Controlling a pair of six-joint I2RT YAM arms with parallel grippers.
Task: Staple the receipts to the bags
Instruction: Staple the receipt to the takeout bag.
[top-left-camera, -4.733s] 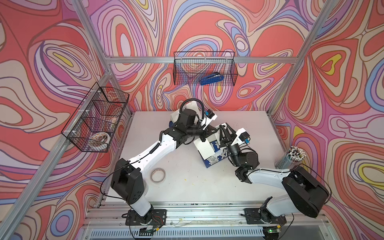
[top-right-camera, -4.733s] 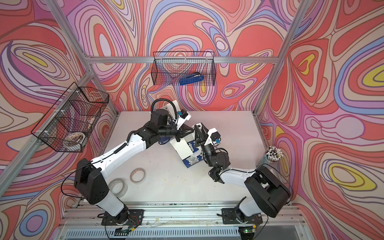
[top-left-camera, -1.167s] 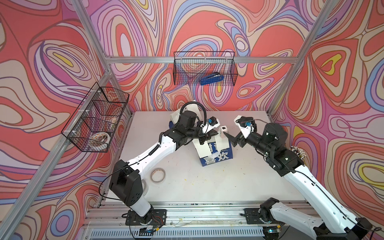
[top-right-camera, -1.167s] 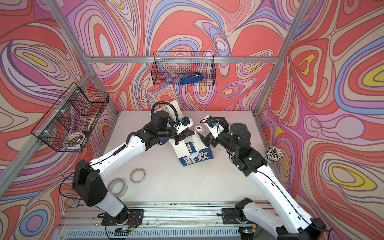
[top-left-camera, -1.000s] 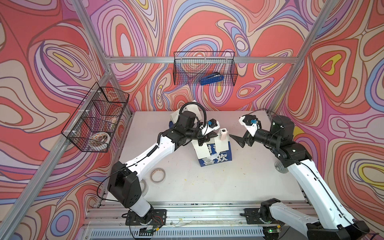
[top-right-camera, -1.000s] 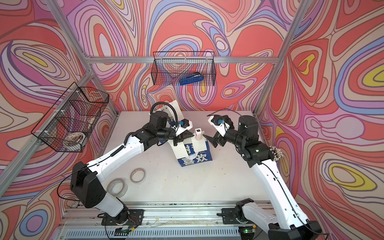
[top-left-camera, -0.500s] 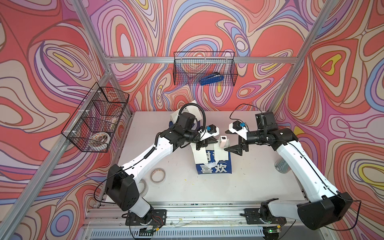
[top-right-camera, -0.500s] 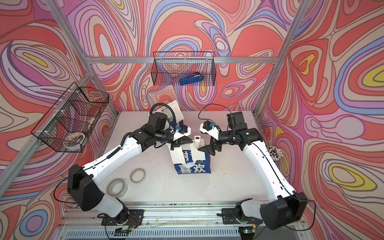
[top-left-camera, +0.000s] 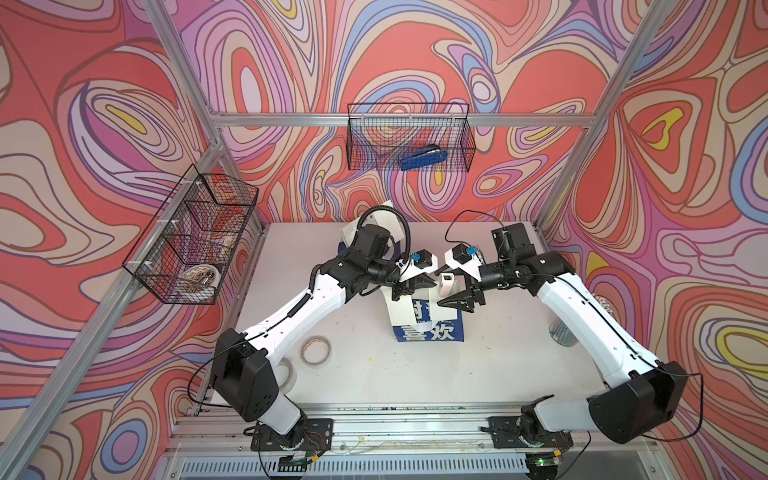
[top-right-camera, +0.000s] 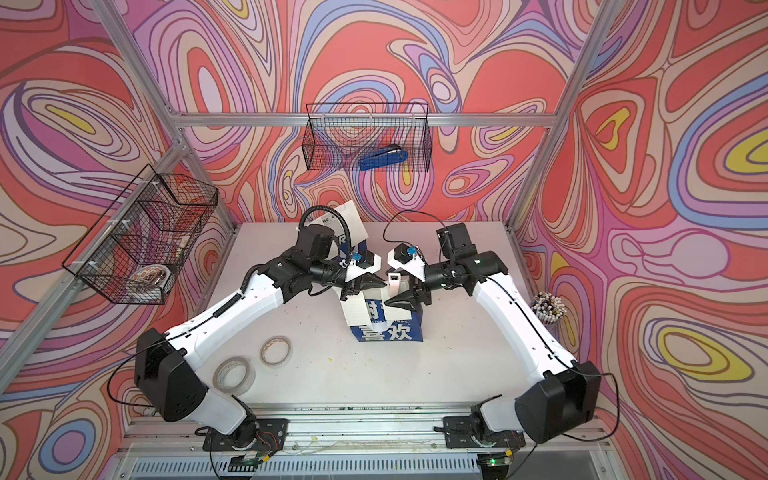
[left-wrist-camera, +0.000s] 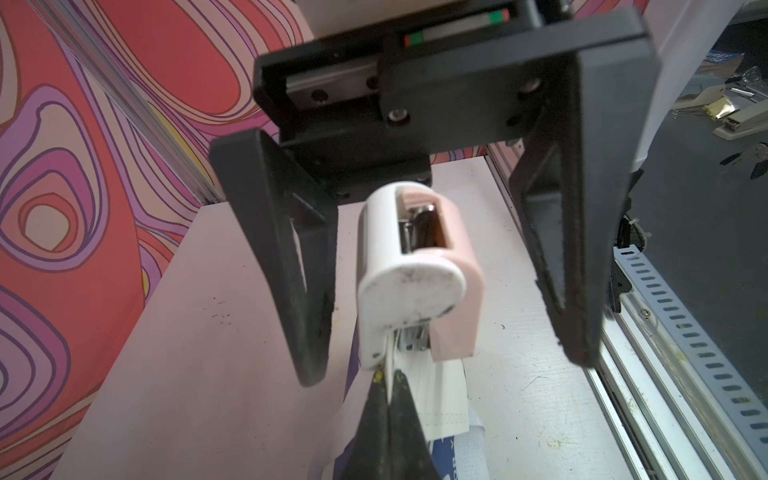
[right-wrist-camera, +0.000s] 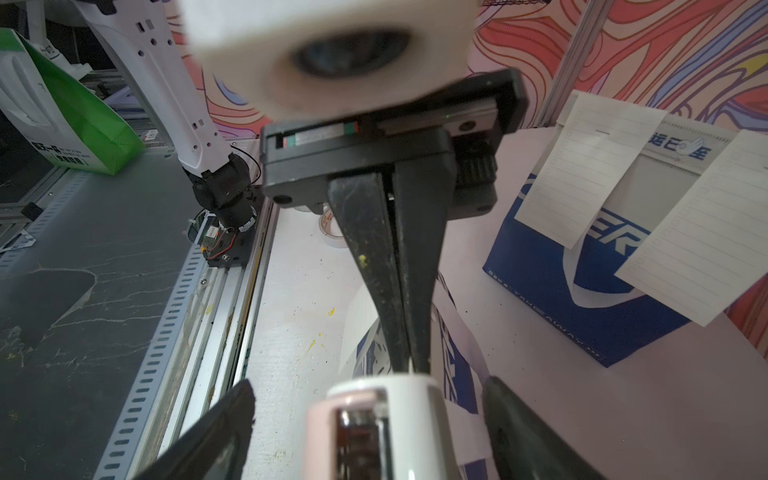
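The bag (top-left-camera: 430, 333) stands at mid-bench (top-left-camera: 519, 365), its blue face with white characters turned to the near side. A lined receipt (top-left-camera: 400, 312) hangs over the left part of that face. The left jaws are together, clamped on the top edge of the bag and receipt; in the right wrist view their fingertips (right-wrist-camera: 405, 357) pinch a thin white edge. Just right of them a small pink-and-white stapler (top-left-camera: 446, 285) sits astride the same top edge, with paper in its mouth. The right jaws are apart, one finger on each side of the stapler and clear of it in the left wrist view.

A second bag (right-wrist-camera: 561, 299) stands at the far side of the bench, behind the left arm, with two receipts (right-wrist-camera: 582, 174) hanging on its face. A blue stapler (top-left-camera: 423, 157) lies in the wire basket (top-left-camera: 361, 145) on the far wall. Two tape rolls (top-right-camera: 275, 350) lie near left on the bench.
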